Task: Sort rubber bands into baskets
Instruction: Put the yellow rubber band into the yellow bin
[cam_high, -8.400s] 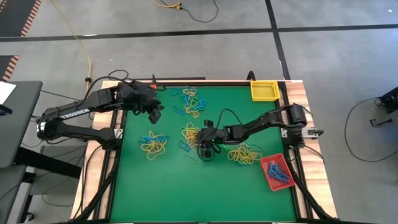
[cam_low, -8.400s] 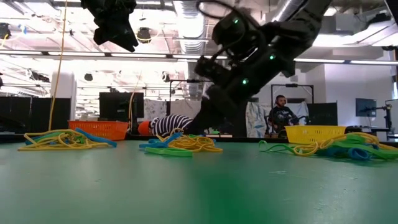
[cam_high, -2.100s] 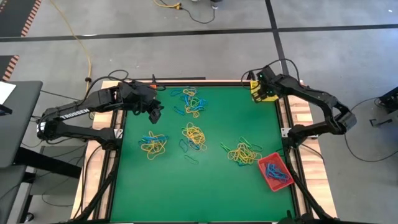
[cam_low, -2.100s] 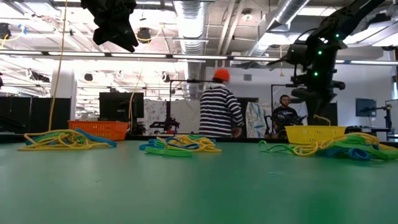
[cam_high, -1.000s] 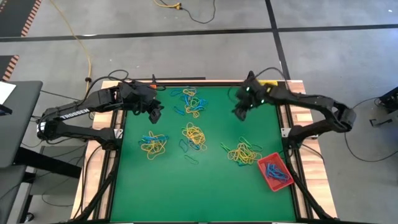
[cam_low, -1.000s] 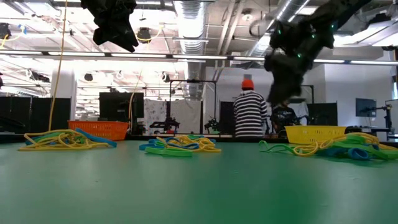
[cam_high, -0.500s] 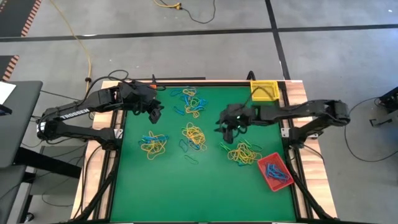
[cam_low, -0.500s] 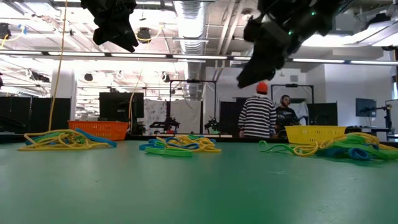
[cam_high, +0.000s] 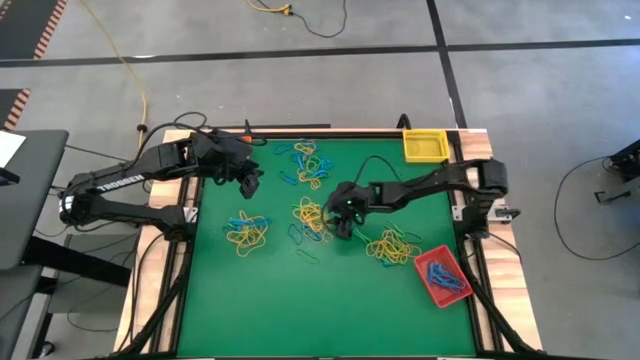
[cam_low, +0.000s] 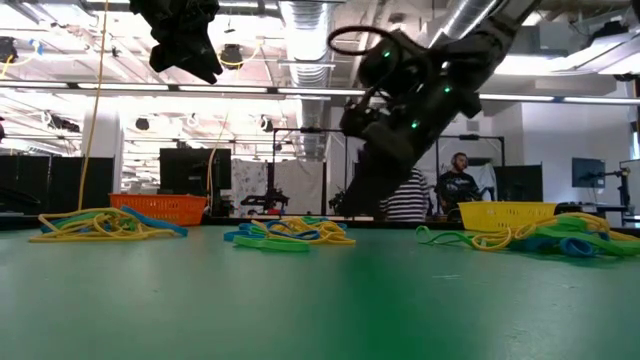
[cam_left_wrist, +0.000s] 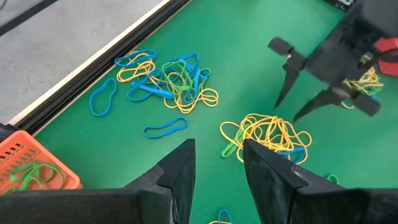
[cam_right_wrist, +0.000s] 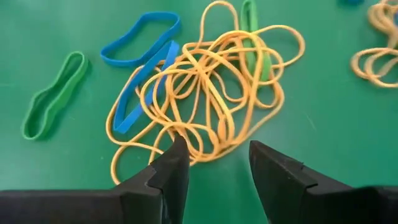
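High view shows a green mat (cam_high: 260, 300) on a wood-framed table, grey floor all round with a yellow cable (cam_high: 135, 75) trailing across it. Low view looks into a bright workshop with a person (cam_low: 408, 205) in a striped top behind the table.

Rubber bands (cam_high: 312, 216) lie in loose heaps: one at mid-table, one far-middle, one to the left, one to the right near the red basket (cam_high: 444, 277). That red basket sits partway along the right edge, turned slantwise, with blue bands in it. The yellow basket (cam_high: 424, 145) sits square at the far right corner. The orange basket (cam_left_wrist: 34, 169) is at the far left, cut off in the left wrist view and hidden under the arm from above; green bands lie inside.

The right gripper (cam_high: 343, 222) hangs over the mid-table heap, fingers (cam_right_wrist: 171, 163) apart and empty, tips straddling the yellow tangle's edge. The left gripper (cam_high: 249, 183) hovers high over the far left, fingers parted, holding nothing.
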